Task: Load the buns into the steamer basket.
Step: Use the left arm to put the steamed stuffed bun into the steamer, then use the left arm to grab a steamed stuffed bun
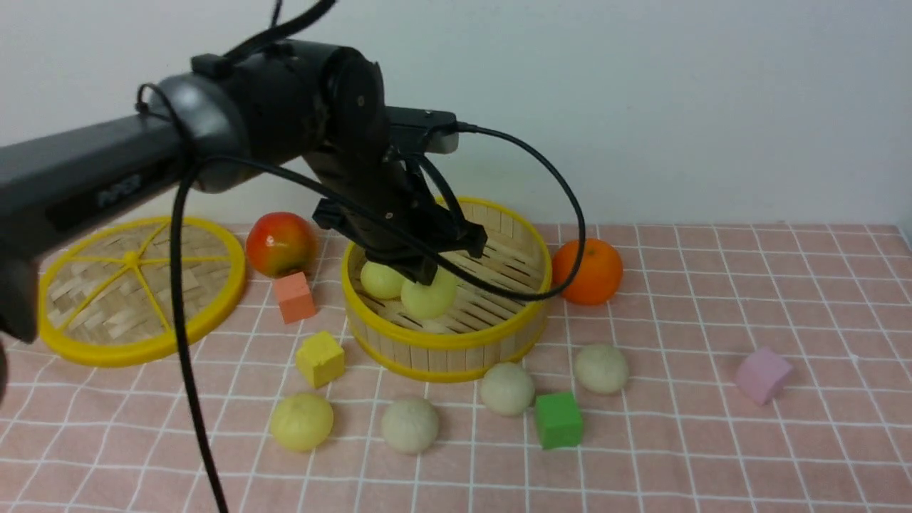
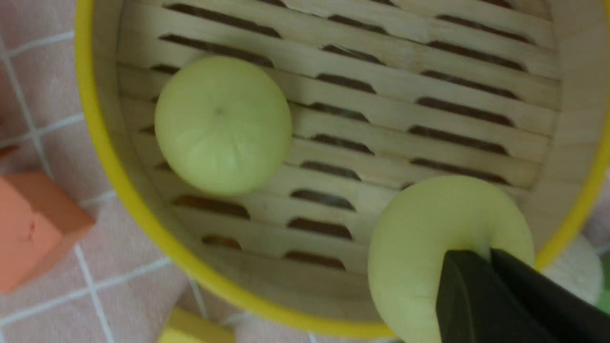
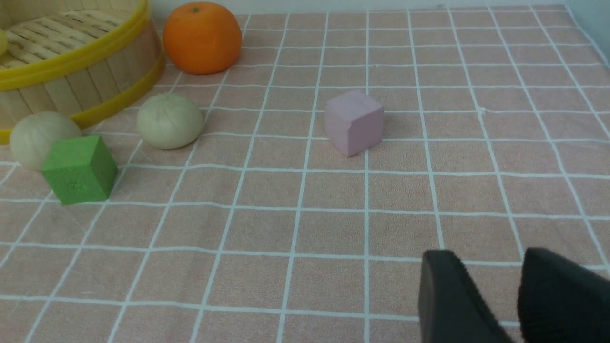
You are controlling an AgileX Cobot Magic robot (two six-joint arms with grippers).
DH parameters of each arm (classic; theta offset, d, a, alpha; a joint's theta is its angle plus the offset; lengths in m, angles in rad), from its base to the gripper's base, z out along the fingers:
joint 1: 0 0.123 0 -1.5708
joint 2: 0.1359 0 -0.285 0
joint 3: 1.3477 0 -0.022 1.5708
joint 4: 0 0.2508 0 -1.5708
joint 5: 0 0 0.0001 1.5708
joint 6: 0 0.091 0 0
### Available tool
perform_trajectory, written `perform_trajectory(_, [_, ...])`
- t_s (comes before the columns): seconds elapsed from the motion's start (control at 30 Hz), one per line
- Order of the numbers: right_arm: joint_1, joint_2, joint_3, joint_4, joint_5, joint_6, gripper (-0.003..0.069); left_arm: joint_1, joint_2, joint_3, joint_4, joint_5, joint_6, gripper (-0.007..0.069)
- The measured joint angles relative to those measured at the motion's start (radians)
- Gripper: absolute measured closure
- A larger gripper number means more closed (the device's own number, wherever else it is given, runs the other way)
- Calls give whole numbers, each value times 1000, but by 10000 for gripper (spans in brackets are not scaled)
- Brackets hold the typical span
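The steamer basket (image 1: 442,343) stands mid-table. One pale yellow bun (image 1: 381,279) lies on its slatted floor. My left gripper (image 1: 426,274) is shut on a second pale yellow bun (image 1: 429,298) and holds it over the basket near the front rim. In the left wrist view the fingers (image 2: 469,286) pinch that bun (image 2: 429,238), with the lying bun (image 2: 223,125) beside it. On the cloth in front lie a third yellow bun (image 1: 301,422) and three off-white buns (image 1: 410,425), (image 1: 506,389), (image 1: 601,368). My right gripper (image 3: 491,269) hovers empty over the cloth, its jaws a little apart.
A flat woven lid (image 1: 135,285) lies at the left, with an apple (image 1: 280,243) beside it. An orange (image 1: 587,271) sits right of the basket. Foam cubes lie around: salmon (image 1: 295,297), yellow (image 1: 320,358), green (image 1: 558,420), pink (image 1: 762,374).
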Motion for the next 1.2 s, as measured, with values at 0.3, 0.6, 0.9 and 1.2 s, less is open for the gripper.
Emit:
perform_trajectory(0.3, [0, 0, 0, 0, 0, 0, 420, 1, 92, -48, 47, 31, 0, 637])
perform_trajectory(0.6, [0, 0, 0, 0, 0, 0, 420, 1, 127, -51, 130, 24, -2, 603])
perform_trajectory(0.9, [0, 0, 0, -1, 0, 0, 420, 1, 114, -111, 103, 122, -12, 204])
perform_trajectory(1.2, [0, 0, 0, -1, 0, 0, 420, 2, -129, -81, 88, 315, -34, 246])
